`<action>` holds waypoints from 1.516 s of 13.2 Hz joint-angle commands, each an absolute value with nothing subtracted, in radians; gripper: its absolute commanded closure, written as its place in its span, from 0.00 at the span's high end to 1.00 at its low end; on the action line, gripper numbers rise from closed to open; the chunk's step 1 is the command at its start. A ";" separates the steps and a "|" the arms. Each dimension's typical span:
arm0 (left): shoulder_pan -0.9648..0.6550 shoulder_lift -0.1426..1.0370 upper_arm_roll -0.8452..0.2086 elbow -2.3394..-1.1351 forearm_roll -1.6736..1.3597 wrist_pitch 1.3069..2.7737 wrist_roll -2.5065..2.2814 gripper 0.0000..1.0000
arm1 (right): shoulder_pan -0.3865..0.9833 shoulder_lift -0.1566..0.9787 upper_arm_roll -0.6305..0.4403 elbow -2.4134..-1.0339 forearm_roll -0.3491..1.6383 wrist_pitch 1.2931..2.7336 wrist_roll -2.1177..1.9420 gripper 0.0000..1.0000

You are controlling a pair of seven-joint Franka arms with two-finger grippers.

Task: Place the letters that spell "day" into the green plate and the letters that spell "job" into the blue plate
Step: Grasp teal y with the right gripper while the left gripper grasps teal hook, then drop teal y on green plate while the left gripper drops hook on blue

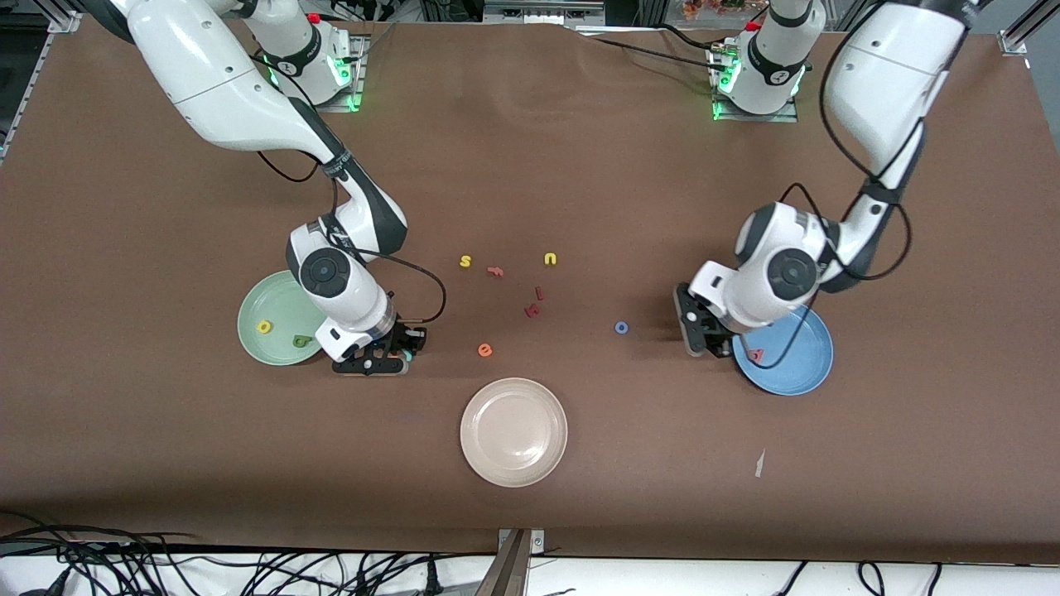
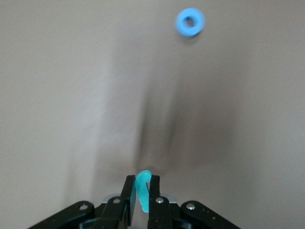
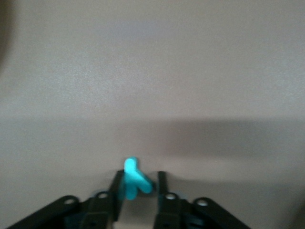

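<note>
The green plate (image 1: 252,306) lies toward the right arm's end and holds a yellow "a" (image 1: 264,327) and a dark green "d" (image 1: 301,340). Right beside it, low over the table, my right gripper (image 1: 399,356) (image 3: 138,183) is closing on the teal "y" (image 3: 134,180). The blue plate (image 1: 799,368) lies toward the left arm's end with the salmon "b" (image 1: 757,355) in it. My left gripper (image 1: 696,333) (image 2: 141,185) hangs by that plate's rim, shut on the teal "j" (image 2: 143,191). The blue "o" (image 1: 622,328) (image 2: 190,22) lies on the table near the left gripper.
A cream-white plate (image 1: 513,431) sits nearest the front camera, mid-table. Loose letters lie in the middle: a yellow "s" (image 1: 465,261), a yellow "u" (image 1: 550,259), a pink "f" (image 1: 495,271), dark red letters (image 1: 534,308) and an orange "e" (image 1: 485,350). A paper scrap (image 1: 759,463) lies near the blue plate.
</note>
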State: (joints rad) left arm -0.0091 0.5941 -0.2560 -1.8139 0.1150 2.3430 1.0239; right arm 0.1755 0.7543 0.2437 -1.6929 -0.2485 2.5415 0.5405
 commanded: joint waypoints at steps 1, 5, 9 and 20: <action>0.052 0.587 -0.261 -1.663 0.123 2.150 0.992 0.00 | 0.189 0.779 0.236 -1.669 -0.267 2.546 0.558 0.11; 0.145 0.615 -0.245 -1.647 0.133 2.144 0.996 0.00 | 0.173 0.758 0.236 -1.669 -0.285 2.540 0.540 0.02; 0.189 0.679 -0.245 -1.597 0.120 2.148 0.989 1.00 | 0.075 0.609 0.238 -1.768 -0.291 2.444 0.367 0.03; -0.078 0.673 -0.276 -1.582 -0.046 2.088 -0.122 1.00 | -0.069 0.244 0.239 -2.109 -0.276 2.381 0.170 1.00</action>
State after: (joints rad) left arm 0.0098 0.6678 -0.2908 -1.6011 -0.0265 2.1018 0.0219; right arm -0.0560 0.2703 0.2312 -2.0835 -0.2777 2.3798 0.1817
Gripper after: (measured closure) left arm 0.000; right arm 0.176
